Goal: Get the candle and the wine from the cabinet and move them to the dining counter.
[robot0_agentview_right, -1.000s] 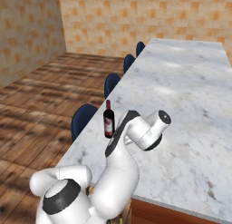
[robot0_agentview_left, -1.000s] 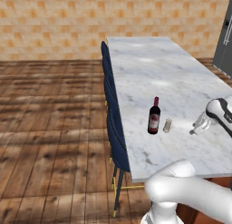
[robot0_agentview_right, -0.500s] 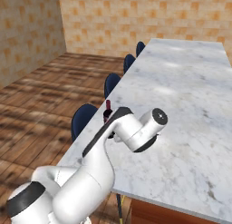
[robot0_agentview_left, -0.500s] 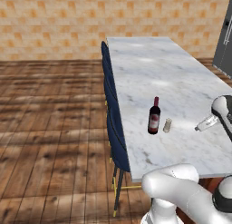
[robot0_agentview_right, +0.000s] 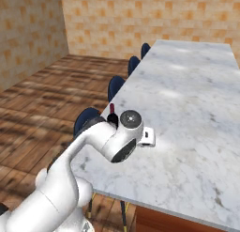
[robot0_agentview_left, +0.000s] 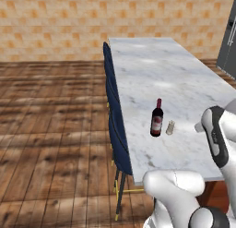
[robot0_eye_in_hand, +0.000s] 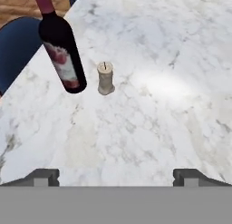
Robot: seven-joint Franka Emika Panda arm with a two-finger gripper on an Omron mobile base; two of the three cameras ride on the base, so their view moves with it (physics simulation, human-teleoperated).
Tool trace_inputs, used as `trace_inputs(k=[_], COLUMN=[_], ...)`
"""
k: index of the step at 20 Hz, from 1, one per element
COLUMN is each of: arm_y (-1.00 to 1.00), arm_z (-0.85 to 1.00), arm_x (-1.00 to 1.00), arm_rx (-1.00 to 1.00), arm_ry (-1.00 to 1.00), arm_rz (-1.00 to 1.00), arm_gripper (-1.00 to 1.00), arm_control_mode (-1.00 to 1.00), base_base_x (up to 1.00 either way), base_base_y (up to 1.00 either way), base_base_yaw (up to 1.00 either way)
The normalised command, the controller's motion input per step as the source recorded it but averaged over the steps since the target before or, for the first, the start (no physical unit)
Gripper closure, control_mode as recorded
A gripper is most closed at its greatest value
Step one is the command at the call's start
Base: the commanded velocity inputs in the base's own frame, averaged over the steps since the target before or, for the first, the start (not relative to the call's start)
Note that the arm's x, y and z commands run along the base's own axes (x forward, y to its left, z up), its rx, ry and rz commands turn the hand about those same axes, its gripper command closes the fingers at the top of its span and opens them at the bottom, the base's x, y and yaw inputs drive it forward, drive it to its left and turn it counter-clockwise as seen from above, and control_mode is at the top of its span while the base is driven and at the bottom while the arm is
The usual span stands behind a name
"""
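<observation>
The wine (robot0_agentview_left: pixel 157 119), a dark bottle with a maroon neck and a pale label, stands upright on the dining counter (robot0_agentview_left: pixel 161 70) near its chair-side edge. The candle (robot0_agentview_left: pixel 170 127), a small beige cylinder, stands just to its right, a little apart from it. The hand view looks down on the wine (robot0_eye_in_hand: pixel 61 51) and the candle (robot0_eye_in_hand: pixel 106 78) from a short way back. My gripper (robot0_eye_in_hand: pixel 117 177) is open, its fingertips (robot0_eye_in_hand: pixel 45 177) wide apart over bare marble with nothing between them. In the right base view my arm covers most of the wine (robot0_agentview_right: pixel 111 109).
Dark blue chairs (robot0_agentview_left: pixel 114 116) line the counter's left side, also seen in the right base view (robot0_agentview_right: pixel 117 85). Wooden floor (robot0_agentview_left: pixel 50 125) spreads to the left, with a tiled wall behind. A dark tall appliance (robot0_agentview_left: pixel 228 42) stands at the far right.
My arm has moved in toward the wine and the candle. The bottle and the candle have stayed where they stand, and the jaws stay open.
</observation>
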Motion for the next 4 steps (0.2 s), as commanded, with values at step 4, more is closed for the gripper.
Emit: trace_inputs(k=[4], arm_y=[0.21], arm_z=[0.32], arm_x=[-0.38], arm_rx=[-0.01], arm_ry=[0.0], arm_rz=[-0.19], arm_gripper=[-1.0], arm_control_mode=[-1.0], base_base_x=[0.0], base_base_y=[0.0], base_base_yaw=[0.0])
